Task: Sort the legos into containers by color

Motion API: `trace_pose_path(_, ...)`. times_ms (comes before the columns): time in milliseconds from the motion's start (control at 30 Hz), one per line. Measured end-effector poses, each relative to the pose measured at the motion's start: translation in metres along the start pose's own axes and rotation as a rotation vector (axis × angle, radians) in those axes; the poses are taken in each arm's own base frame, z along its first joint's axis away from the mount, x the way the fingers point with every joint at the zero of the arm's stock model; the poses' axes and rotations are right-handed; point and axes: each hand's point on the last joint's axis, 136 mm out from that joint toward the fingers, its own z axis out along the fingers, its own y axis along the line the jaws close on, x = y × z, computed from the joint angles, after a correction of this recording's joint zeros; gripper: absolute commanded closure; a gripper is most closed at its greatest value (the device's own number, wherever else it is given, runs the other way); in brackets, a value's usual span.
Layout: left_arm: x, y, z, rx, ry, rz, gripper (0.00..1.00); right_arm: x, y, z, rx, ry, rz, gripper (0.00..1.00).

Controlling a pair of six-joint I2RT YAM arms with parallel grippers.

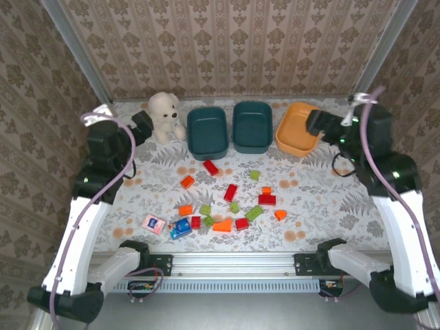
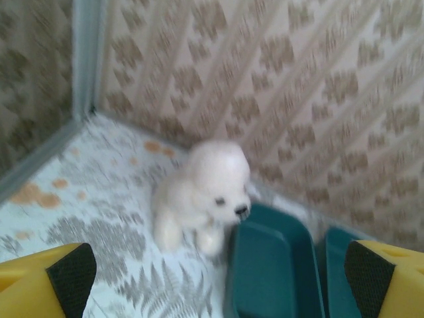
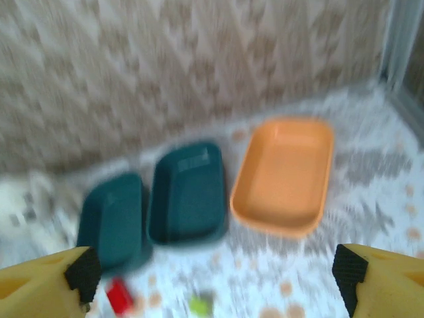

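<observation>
At the back, two teal containers [image 1: 207,132] [image 1: 251,127] and an orange container [image 1: 297,130], empty; left hand [image 2: 218,275], right hand [image 3: 215,273] wide.

Pretty blurry here, but the orange tub [image 3: 285,175] sits empty just right of a teal tub [image 3: 187,192], with a second teal tub [image 3: 112,215] beside that. In front lie a red lego [image 3: 119,296] and what looks like a green lego [image 3: 201,305]. The right gripper [image 3: 215,271] is spread wide.

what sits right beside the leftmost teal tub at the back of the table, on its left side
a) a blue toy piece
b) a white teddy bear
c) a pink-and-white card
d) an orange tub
b: in the top view the white teddy bear sits just left of the leftmost teal tub, and the left wrist view shows it against that tub's rim.
</observation>
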Motion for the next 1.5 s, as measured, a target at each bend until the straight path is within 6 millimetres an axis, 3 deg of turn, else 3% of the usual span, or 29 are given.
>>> trace_pose_path(67,0.027,-0.014,0.007,0.037,0.106,0.041,0.0,0.042,0.012,0.012,0.004,0.163,-0.053,0.11)
trace_pose_path(167,0.066,-0.037,0.002,0.112,0.238,0.116,0.0,0.104,0.017,0.013,0.016,0.362,-0.115,0.14)
trace_pose_path(333,0.114,-0.065,-0.016,0.244,0.372,0.202,0.0,0.197,-0.014,0.018,0.149,0.628,-0.111,0.22)
trace_pose_path(433,0.151,-0.068,-0.021,0.28,0.455,0.247,0.0,0.245,-0.03,0.025,0.214,0.737,-0.069,0.21)
trace_pose_path(600,0.209,-0.07,-0.033,0.331,0.583,0.323,0.0,0.3,-0.047,0.045,0.282,0.819,0.085,0.21)
trace_pose_path(767,0.233,-0.085,-0.04,0.375,0.628,0.346,0.01,0.325,-0.052,0.067,0.319,0.821,0.261,0.23)
trace_pose_path(1033,0.24,-0.097,-0.045,0.413,0.633,0.349,0.01,0.362,-0.065,0.084,0.387,0.82,0.496,0.25)
trace_pose_path(1167,0.238,-0.099,-0.045,0.419,0.625,0.345,0.01,0.368,-0.063,0.09,0.391,0.82,0.547,0.26)
trace_pose_path(1500,0.241,-0.1,-0.042,0.417,0.629,0.347,0.02,0.378,-0.056,0.099,0.389,0.833,0.629,0.4)
